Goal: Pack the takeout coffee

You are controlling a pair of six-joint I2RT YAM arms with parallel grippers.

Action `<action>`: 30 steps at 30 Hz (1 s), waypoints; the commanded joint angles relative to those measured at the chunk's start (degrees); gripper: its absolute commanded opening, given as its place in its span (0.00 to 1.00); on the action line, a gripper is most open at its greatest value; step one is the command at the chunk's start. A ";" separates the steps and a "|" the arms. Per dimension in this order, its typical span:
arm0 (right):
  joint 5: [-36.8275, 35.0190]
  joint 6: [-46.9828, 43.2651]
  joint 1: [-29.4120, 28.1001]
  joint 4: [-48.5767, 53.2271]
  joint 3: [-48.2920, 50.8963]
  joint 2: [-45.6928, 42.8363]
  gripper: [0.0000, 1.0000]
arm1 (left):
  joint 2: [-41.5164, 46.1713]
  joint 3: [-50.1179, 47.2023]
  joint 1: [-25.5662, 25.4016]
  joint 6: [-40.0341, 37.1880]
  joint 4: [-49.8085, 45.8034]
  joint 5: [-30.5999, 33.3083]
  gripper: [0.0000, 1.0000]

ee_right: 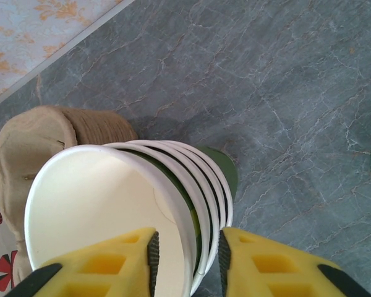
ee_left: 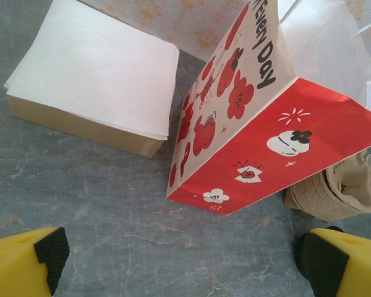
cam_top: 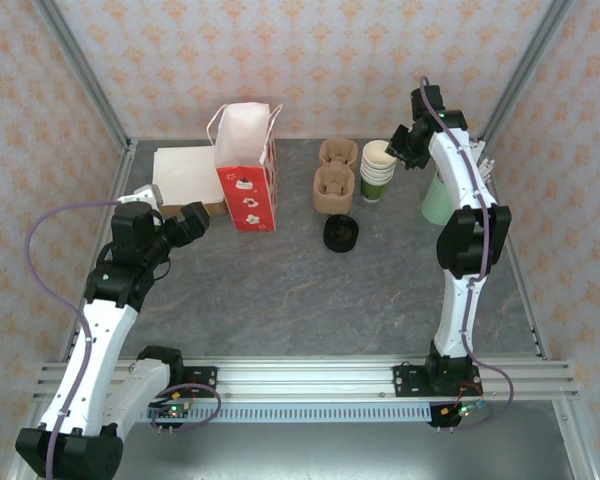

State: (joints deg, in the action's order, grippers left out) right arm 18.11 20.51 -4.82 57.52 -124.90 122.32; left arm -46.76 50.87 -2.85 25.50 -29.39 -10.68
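From above, the grey tabletop (cam_top: 280, 290) is seen whole, with both arms and everything on it; round black lids lie near the middle, just in front of the brown pulp cup carriers (cam_top: 335, 176) and to the right of the red paper bag (cam_top: 248, 185). The right hand (cam_top: 408, 150) is at the back right, over the stack of lidless green cups (cam_top: 378, 170). The lids lie nearer the arm bases and to the left of that stack, apart from the hand. The left hand (cam_top: 190, 222) is on the far side of the bag, well apart from the lids.

The right wrist view gives what the height hides; one yellow finger (ee_right: 105, 266) reaches inside the cream top cup, the other stands outside the nested rims, with the cup walls between them. Whether they pinch the stack I cannot tell.

The left wrist view shows the left hand spread wide, its black pads (ee_left: 49, 253) far apart over bare tabletop, holding nothing. It also brings the bag's lettering close: "Every Day" in black on the cream face, among red flowers, with any earlier letters cut off; the red side carries small white drawings, a flower among them. Beside the bag lies a stack of white paper sheets (ee_left: 93, 68) on a brown block.
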 commanded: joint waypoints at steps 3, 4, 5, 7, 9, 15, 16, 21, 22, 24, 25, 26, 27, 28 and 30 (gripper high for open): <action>0.59 0.27 0.10 1.29 -2.09 0.79 0.27 | -0.13 2.01 0.30 -0.70 -1.47 1.80 1.00; 0.72 0.31 0.07 1.23 -2.08 0.81 0.25 | -0.17 2.09 0.30 -0.77 -1.46 1.80 1.00; 0.76 0.31 0.07 1.20 -2.11 0.79 0.22 | -0.24 2.25 0.30 -0.76 -1.55 1.80 1.00; 0.85 0.25 0.07 1.32 -2.27 0.77 0.18 | -0.29 2.46 0.30 -0.79 -1.57 1.67 1.00; 0.94 0.31 0.07 1.37 -2.28 0.77 0.16 | -0.38 2.56 0.30 -0.74 -1.64 1.63 1.00; 1.31 0.14 0.07 1.63 -2.36 0.71 0.11 | -0.43 2.85 0.35 -0.82 -1.90 1.61 1.00; 1.27 0.06 0.07 1.72 -2.36 0.64 0.10 | -0.42 2.91 0.30 -0.84 -1.95 1.62 1.00; 1.57 0.13 0.16 1.42 -1.59 -0.36 0.07 | -0.35 3.02 0.30 -0.78 -2.01 1.45 1.00; 1.49 0.20 0.16 0.92 -1.03 -0.86 0.07 | -0.35 3.10 0.30 -0.73 -2.04 1.38 1.00; 1.58 0.18 0.16 -0.13 0.05 -2.03 0.07 | -0.33 3.25 0.30 -1.04 -2.21 1.35 1.00; 1.42 0.15 0.14 -0.59 0.58 -2.72 0.07 | -0.34 3.48 0.30 -1.28 -2.38 1.52 1.00; 1.27 0.06 0.23 -0.99 1.11 -3.30 0.07 | -0.35 3.62 0.29 -1.54 -2.56 1.62 1.00; 1.22 0.09 0.27 -1.51 1.63 -3.93 0.06 | -0.26 3.86 0.30 -1.72 -2.69 1.71 1.00; 1.14 0.14 0.25 -2.15 2.43 -4.72 0.06 | -0.26 3.95 0.30 -1.78 -2.70 1.71 1.00; 1.29 0.33 0.34 -3.96 4.35 -6.29 0.06 | -0.17 4.13 0.30 -1.77 -2.67 1.61 1.00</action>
State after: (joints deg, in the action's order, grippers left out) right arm 19.55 20.93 -4.82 56.31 -122.34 120.60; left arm -47.29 52.90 -2.85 25.23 -30.72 -10.07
